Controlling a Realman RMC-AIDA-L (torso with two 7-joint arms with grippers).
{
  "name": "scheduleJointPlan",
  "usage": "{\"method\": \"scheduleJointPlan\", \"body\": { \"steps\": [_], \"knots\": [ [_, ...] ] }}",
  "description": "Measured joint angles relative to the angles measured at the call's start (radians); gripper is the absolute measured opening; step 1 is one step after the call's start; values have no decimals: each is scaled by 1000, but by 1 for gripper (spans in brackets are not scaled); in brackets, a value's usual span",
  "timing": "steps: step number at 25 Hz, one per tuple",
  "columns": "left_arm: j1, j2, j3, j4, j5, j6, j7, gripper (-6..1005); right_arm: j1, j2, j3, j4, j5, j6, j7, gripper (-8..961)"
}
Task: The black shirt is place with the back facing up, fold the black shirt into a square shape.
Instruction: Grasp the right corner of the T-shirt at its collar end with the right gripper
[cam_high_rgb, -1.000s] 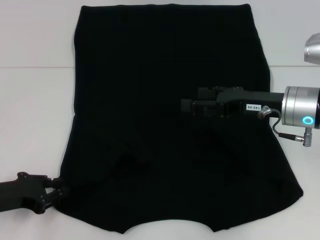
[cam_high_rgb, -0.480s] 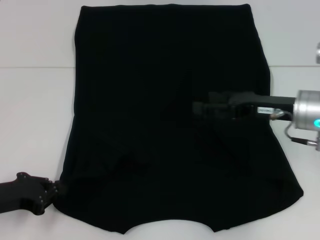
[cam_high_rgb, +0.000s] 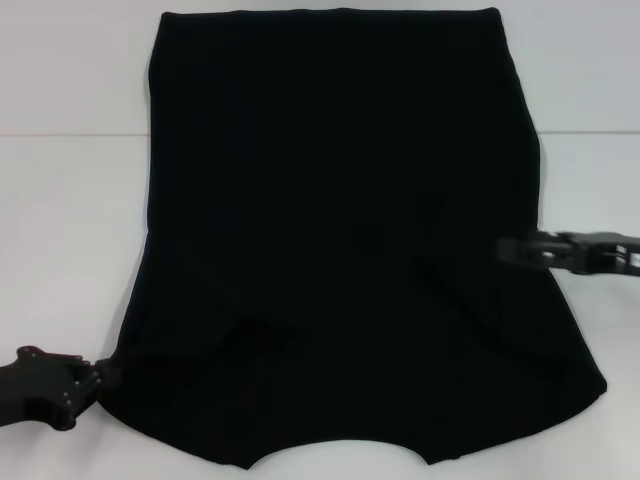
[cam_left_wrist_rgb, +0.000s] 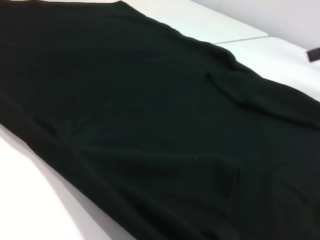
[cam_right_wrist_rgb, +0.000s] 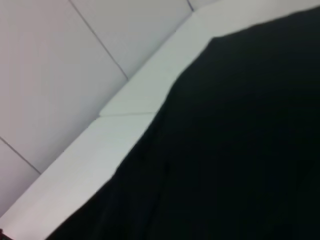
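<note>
The black shirt (cam_high_rgb: 340, 200) lies flat on the white table (cam_high_rgb: 70, 220), plain side up, with its sleeves folded inward over the body. No lettering shows. My left gripper (cam_high_rgb: 100, 374) is low at the shirt's near left corner and touches its edge. My right gripper (cam_high_rgb: 506, 248) is at the shirt's right edge, about mid-height, with its arm mostly out of the picture. The left wrist view shows the shirt (cam_left_wrist_rgb: 150, 125) with soft creases. The right wrist view shows the shirt (cam_right_wrist_rgb: 240, 150) beside bare table.
A seam (cam_high_rgb: 70, 135) runs across the white table behind the shirt's middle. A pale wall (cam_right_wrist_rgb: 60, 60) with panel lines stands beyond the table's far edge.
My right arm has drawn back to the right, from over the shirt's middle to its right edge. My left gripper has shifted slightly left at the near left corner.
</note>
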Motion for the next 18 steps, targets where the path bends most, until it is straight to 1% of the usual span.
{"method": "scheduleJointPlan", "body": {
  "steps": [3, 5, 9, 12, 18],
  "knots": [
    [-2, 3, -14, 1, -1, 12, 2, 14, -30, -28, -3, -2, -4, -29, 27, 918],
    [-5, 3, -10, 1, 1, 16, 2, 14, -41, -41, -2, -2, -33, -48, 43, 918],
    [-7, -1, -5, 1, 5, 17, -1, 14, -47, -59, 14, -3, -116, -62, 102, 917],
    [-5, -4, -4, 1, 1, 22, -2, 14, -44, -69, 18, -4, -165, -63, 138, 917],
    [-3, -4, -9, -4, -1, 32, 0, 14, -13, -72, 19, -14, -276, -74, 212, 916]
  ]
}}
